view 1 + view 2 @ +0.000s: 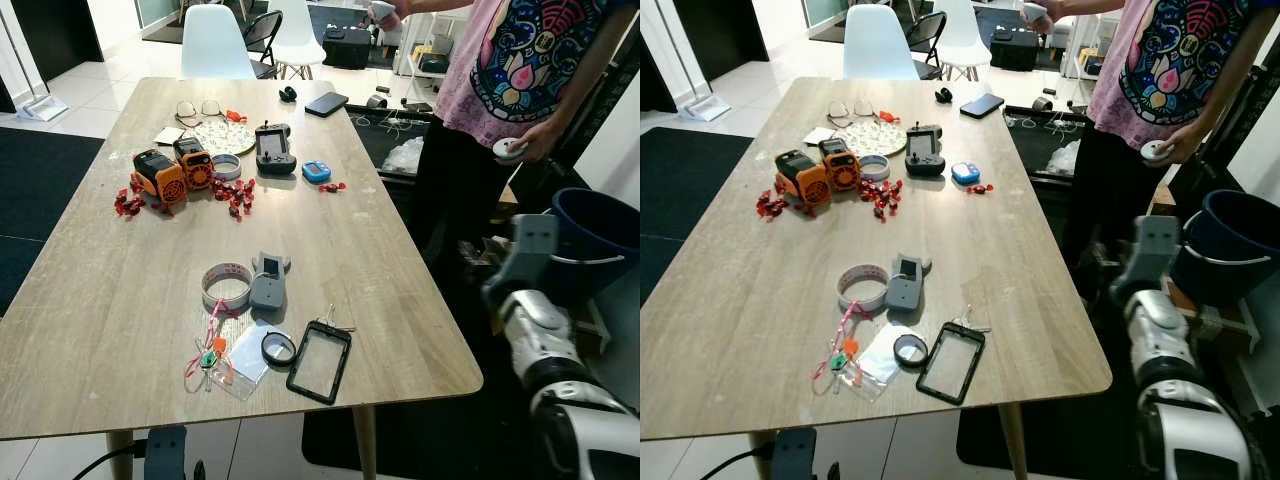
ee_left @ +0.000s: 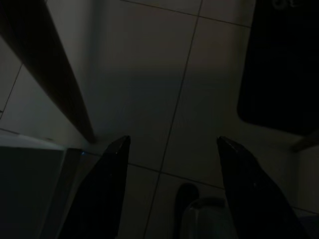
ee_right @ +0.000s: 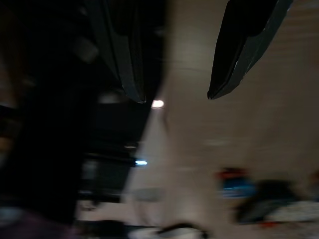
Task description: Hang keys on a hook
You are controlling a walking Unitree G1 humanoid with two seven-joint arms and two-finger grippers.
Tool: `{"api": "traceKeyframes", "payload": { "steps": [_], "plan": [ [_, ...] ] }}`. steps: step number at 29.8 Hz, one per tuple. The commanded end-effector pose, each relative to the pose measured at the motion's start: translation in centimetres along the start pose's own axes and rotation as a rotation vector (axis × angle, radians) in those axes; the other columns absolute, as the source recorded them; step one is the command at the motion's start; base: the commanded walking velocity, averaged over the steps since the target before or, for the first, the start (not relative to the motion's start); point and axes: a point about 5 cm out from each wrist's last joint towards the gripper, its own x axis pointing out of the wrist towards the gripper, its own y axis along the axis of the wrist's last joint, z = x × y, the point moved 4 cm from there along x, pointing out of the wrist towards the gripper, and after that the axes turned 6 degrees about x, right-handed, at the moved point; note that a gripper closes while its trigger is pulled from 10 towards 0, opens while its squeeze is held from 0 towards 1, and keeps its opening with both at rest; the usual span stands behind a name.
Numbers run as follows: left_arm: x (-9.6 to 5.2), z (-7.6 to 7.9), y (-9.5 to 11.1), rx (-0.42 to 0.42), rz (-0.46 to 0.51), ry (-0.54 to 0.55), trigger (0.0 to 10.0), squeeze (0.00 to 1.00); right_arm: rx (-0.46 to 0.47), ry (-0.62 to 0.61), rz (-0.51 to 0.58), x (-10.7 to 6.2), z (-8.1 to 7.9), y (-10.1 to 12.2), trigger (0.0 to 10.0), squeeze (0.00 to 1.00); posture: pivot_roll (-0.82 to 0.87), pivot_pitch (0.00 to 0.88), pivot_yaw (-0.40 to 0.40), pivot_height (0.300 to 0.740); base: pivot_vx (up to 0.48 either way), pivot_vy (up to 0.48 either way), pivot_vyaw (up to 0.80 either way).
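Table (image 1: pixel 100 300): long pale wood top, carrying a scatter of small items.
Keys (image 1: pixel 333 322): lying on the table near its front right corner, touching the top edge of a black-framed card holder (image 1: pixel 319 363).
Near keys: a black ring (image 1: pixel 278 348) and a clear bag (image 1: pixel 240 372) with pink cord are sitting just left of the holder; a grey device (image 1: pixel 268 281) and a tape roll (image 1: pixel 227 285) are lying behind them.
Far end: two orange gadgets (image 1: pixel 175 170), red scraps, a black controller (image 1: pixel 274 148), a blue gadget (image 1: pixel 316 171), glasses and a phone.
Writing: none legible at this size.
Right gripper (image 3: pixel 175 94): fingers spread apart, holding nothing, hanging over the table edge; view blurred.
Right arm (image 1: pixel 545 345): reaching up beside the table's right side.
Left gripper (image 2: pixel 172 191): fingers parted and empty, hanging over shaded floor tiles under the table.
Person (image 1: pixel 520 60): standing at the far right, patterned pink shirt, a white object in each hand.
Bucket (image 1: pixel 600 240): dark blue, sitting right of the arm.
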Motion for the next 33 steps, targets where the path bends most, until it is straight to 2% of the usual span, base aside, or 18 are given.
{"api": "traceKeyframes", "payload": {
  "steps": [1, 4, 6, 11, 15, 17, 18, 19, 20, 23, 24, 26, 27, 28, 29, 30, 31, 33],
  "plan": [
    [-0.2, -0.6, -0.4, 0.004, -0.01, 0.012, 10.0, 0.0, 0.003, 0.1, 0.009, 0.6, -1.7, 0.6, 10.0, 0.0, 0.07, 0.053, -0.055, 0.74, 0.0, 0.0, 0.0],
    [-0.2, -0.6, -0.4, 0.003, -0.01, 0.012, 10.0, 0.0, 0.002, 0.154, 0.005, 0.8, -2.8, 0.5, 10.0, 0.0, 0.07, 0.055, -0.055, 0.74, 0.0, 0.0, 0.0],
    [-0.2, -0.6, -0.4, 0.003, -0.01, 0.012, 10.0, 0.0, -0.013, 0.259, -0.019, 1.0, -5.1, -0.1, 10.0, 0.0, 0.07, 0.056, -0.054, 0.74, 0.0, 0.0, 0.0],
    [-0.2, -0.6, -0.4, 0.002, -0.01, 0.012, 10.0, 0.0, -0.026, 0.305, -0.043, 1.1, -6.8, -1.2, 10.0, 0.0, 0.07, 0.057, -0.053, 0.74, 0.0, 0.0, 0.0],
    [-0.2, -0.6, -0.3, 0.002, -0.009, 0.01, 10.0, 0.0, -0.045, 0.402, -0.095, 0.3, -9.4, -3.6, 10.0, 0.02, 0.07, 0.061, -0.051, 0.74, 0.0, 0.0, 0.0],
    [-0.1, -0.6, -0.3, 0.003, -0.009, 0.01, 10.0, 0.0, -0.049, 0.427, -0.101, 0.1, -9.9, -4.0, 10.0, 0.02, 0.07, 0.061, -0.05, 0.74, 0.0, 0.0, 0.0],
    [-0.1, -0.6, -0.3, 0.003, -0.009, 0.01, 10.0, 0.0, -0.055, 0.464, -0.108, -0.3, -10.7, -4.4, 10.0, 0.27, 0.07, 0.061, -0.05, 0.74, 0.0, 0.0, 0.0],
    [-0.1, -0.6, -0.3, 0.003, -0.009, 0.01, 10.0, 0.0, -0.055, 0.464, -0.108, -0.3, -10.7, -4.4, 10.0, 0.27, 0.07, 0.061, -0.05, 0.74, 0.0, 0.0, 0.0],
    [-0.1, -0.6, -0.3, 0.003, -0.01, 0.01, 10.0, 0.0, -0.064, 0.49, -0.112, -0.5, -11.3, -4.8, 10.0, 0.33, 0.07, 0.061, -0.051, 0.74, 0.0, 0.0, 0.0],
    [-0.1, -0.6, -0.3, 0.003, -0.01, 0.01, 10.0, 0.0, -0.072, 0.504, -0.106, -0.7, -11.7, -4.9, 10.0, 0.31, 0.07, 0.061, -0.051, 0.74, 0.0, 0.0, 0.0],
    [-0.1, -0.6, -0.3, 0.002, -0.012, 0.01, 10.0, 0.0, -0.073, 0.511, -0.096, -0.8, -12.0, -5.0, 10.0, 0.23, 0.07, 0.061, -0.051, 0.74, 0.0, 0.0, 0.0],
    [-0.1, -0.6, -0.3, 0.002, -0.012, 0.01, 10.0, 0.0, -0.073, 0.511, -0.096, -0.8, -12.0, -5.0, 10.0, 0.23, 0.07, 0.061, -0.051, 0.74, 0.0, 0.0, 0.0],
    [-0.1, -0.6, -0.4, 0.002, -0.013, 0.01, 10.0, 0.0, -0.07, 0.512, -0.084, -0.9, -12.1, -4.9, 10.0, 0.16, 0.07, 0.061, -0.051, 0.74, 0.0, 0.0, 0.0],
    [-0.1, -0.6, -0.4, 0.002, -0.013, 0.01, 10.0, 0.0, -0.07, 0.512, -0.084, -0.9, -12.1, -4.9, 10.0, 0.16, 0.07, 0.061, -0.051, 0.74, 0.0, 0.0, 0.0],
    [-0.1, -0.6, -0.4, 0.002, -0.016, 0.01, 10.0, 0.0, -0.063, 0.514, -0.072, -0.9, -12.3, -4.8, 10.0, 0.07, 0.07, 0.06, -0.05, 0.74, 0.0, 0.0, 0.0],
    [-0.1, -0.6, -0.4, 0.002, -0.016, 0.01, 10.0, 0.0, -0.063, 0.514, -0.072, -0.9, -12.3, -4.8, 10.0, 0.07, 0.07, 0.06, -0.05, 0.74, 0.0, 0.0, 0.0],
    [-0.2, -0.6, -0.5, 0.001, -0.02, 0.009, 10.0, 0.0, -0.065, 0.524, -0.071, -1.1, -12.5, -4.9, 10.0, 0.0, 0.07, 0.061, -0.051, 0.74, 0.0, 0.0, 0.0],
    [-0.2, -0.6, -0.6, 0.001, -0.025, 0.007, 10.0, 0.0, -0.072, 0.541, -0.082, -1.4, -12.9, -5.4, 10.0, 0.0, 0.06, 0.063, -0.051, 0.74, 0.0, 0.0, 0.0]
  ]
}}
